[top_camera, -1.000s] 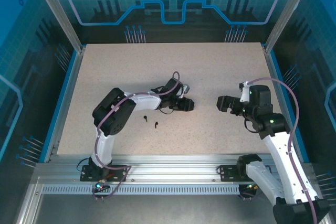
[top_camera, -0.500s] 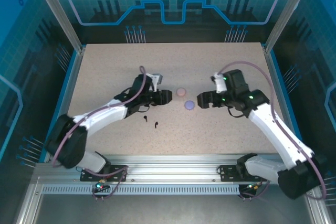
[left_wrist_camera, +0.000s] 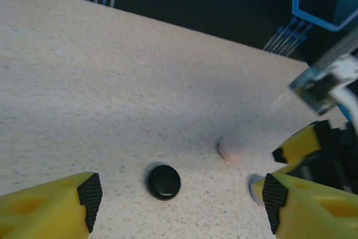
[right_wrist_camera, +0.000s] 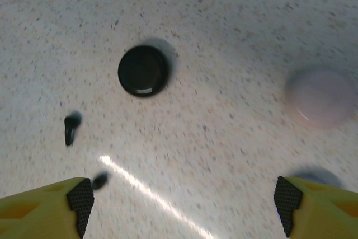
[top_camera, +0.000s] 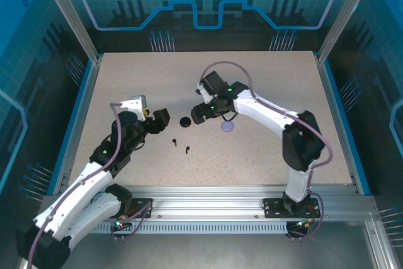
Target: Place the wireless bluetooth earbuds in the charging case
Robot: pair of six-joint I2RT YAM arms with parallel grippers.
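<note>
Two tiny black earbuds point(top_camera: 174, 142) point(top_camera: 187, 150) lie loose on the speckled table point(top_camera: 126, 80); they also appear as earbuds point(right_wrist_camera: 70, 129) point(right_wrist_camera: 99, 181) at the left of the right wrist view. A round black charging case point(top_camera: 185, 121) point(left_wrist_camera: 164, 182) point(right_wrist_camera: 143, 71) sits lid-down-flat between the two grippers. My left gripper point(top_camera: 160, 120) point(left_wrist_camera: 182, 194) is open, just left of it and empty. My right gripper point(top_camera: 196, 113) point(right_wrist_camera: 183, 200) is open just right of it, holding nothing.
A pale pink round case point(left_wrist_camera: 230, 147) point(right_wrist_camera: 320, 96) sits right of the black one, under the right arm. A lilac case point(top_camera: 227, 127) point(right_wrist_camera: 313, 176) lies beside it, half hidden by a finger. Blue frame walls point(top_camera: 75, 111) border the table.
The left arm has drawn back to the left with its jaws widening, uncovering the black case. The right arm has swung left across the table, over the pink case.
</note>
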